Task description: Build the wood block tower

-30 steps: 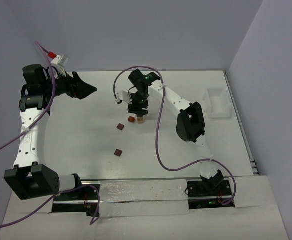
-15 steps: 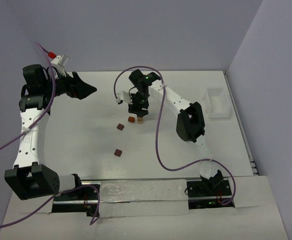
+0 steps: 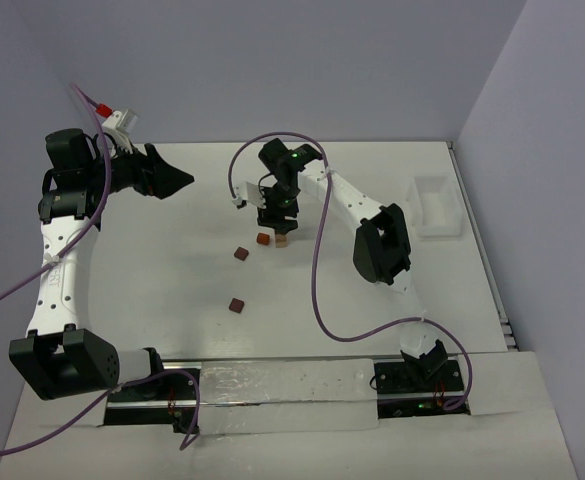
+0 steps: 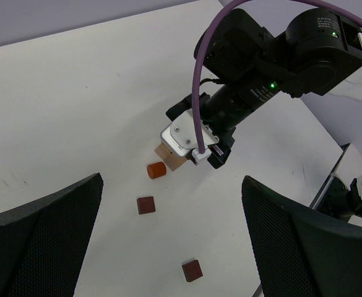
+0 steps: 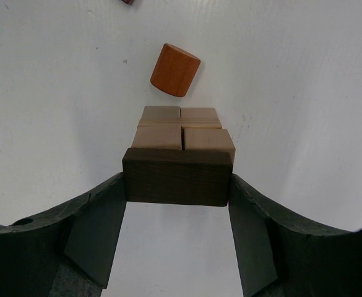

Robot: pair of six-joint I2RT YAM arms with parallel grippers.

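Observation:
My right gripper (image 5: 177,185) is opening around a dark brown wood block (image 5: 177,176) directly over a small tower of light tan blocks (image 5: 181,133); I cannot tell whether they touch. In the top view this gripper (image 3: 277,218) is at the table's middle back, over the tan blocks (image 3: 282,240). An orange-brown cylinder (image 5: 175,70) lies just beside them. Two dark reddish-brown cubes (image 3: 240,254) (image 3: 236,305) lie loose nearer the arms. My left gripper (image 3: 177,180) is open and empty, raised at the far left, with its fingers (image 4: 44,235) wide apart.
A clear plastic box (image 3: 435,205) stands at the right edge of the table. The right arm's purple cable (image 3: 317,270) loops over the table beside the arm. In the left wrist view the loose dark cubes (image 4: 145,205) (image 4: 192,270) lie below the cylinder (image 4: 156,169).

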